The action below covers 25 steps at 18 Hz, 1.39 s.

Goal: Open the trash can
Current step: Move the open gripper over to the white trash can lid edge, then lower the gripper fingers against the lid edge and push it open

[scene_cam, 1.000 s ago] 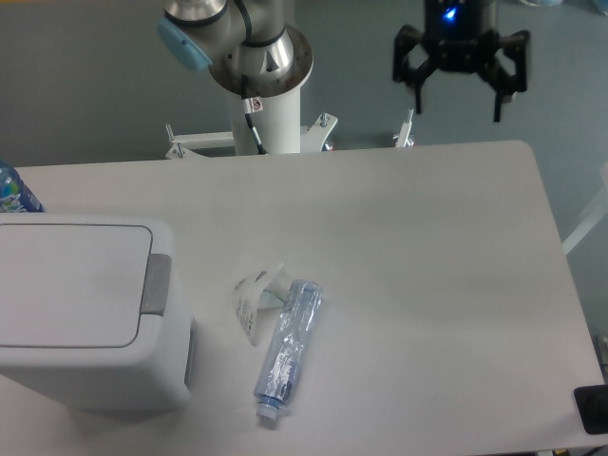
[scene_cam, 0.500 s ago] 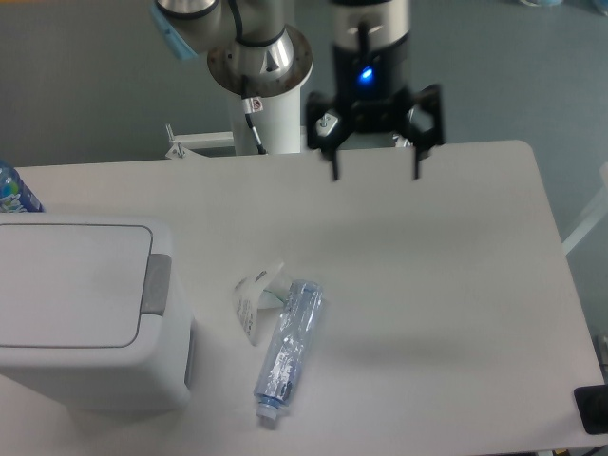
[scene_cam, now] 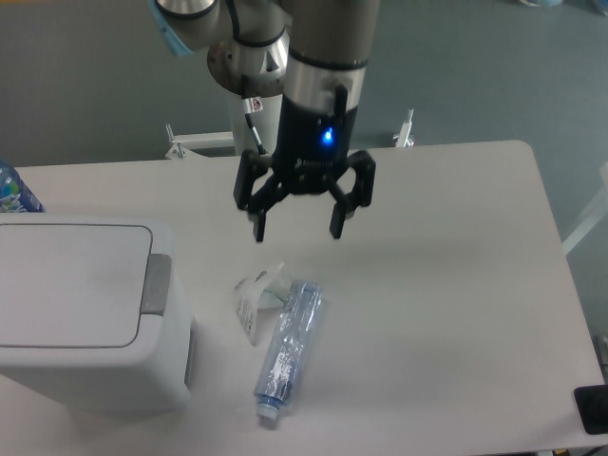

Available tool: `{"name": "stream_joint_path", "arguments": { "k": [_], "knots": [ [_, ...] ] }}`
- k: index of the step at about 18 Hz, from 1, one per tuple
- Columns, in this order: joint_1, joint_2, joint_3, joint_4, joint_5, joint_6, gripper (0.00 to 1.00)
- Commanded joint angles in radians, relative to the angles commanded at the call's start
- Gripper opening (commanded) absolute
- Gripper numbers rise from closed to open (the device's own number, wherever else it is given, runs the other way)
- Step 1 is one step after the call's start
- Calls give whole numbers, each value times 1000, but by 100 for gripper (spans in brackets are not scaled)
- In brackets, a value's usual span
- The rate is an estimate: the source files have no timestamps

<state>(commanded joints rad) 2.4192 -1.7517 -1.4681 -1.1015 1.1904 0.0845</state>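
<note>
Black two-finger gripper point(scene_cam: 295, 231) hangs with its fingers point(scene_cam: 258, 229) spread wide, nothing between them, tips pointing down above the pale grey surface point(scene_cam: 456, 285). Step in hand looks like the approach: the large white boxy plastic trash can point(scene_cam: 90, 318) sits well apart at about 8 o'clock from the gripper, lid flat and shut, grey rectangular push tab point(scene_cam: 157, 283) untouched on its near-right edge. Next move likely calls for travel toward 8 o'clock and a descent onto that tab. A crushed clear plastic bottle point(scene_cam: 287, 347) lies at 6 o'clock. Arm stands near vertical, wrist tilted down at a slant, blue light lit.
</note>
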Motion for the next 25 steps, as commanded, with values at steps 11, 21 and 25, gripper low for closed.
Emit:
{"name": "stream_joint_path", "arguments": {
  "k": [11, 21, 25],
  "knots": [
    [-66, -22, -6, 29, 2, -12, 100],
    [-118, -28, -12, 29, 5, -46, 100],
    [-127, -28, -12, 29, 3, -46, 100]
  ]
}}
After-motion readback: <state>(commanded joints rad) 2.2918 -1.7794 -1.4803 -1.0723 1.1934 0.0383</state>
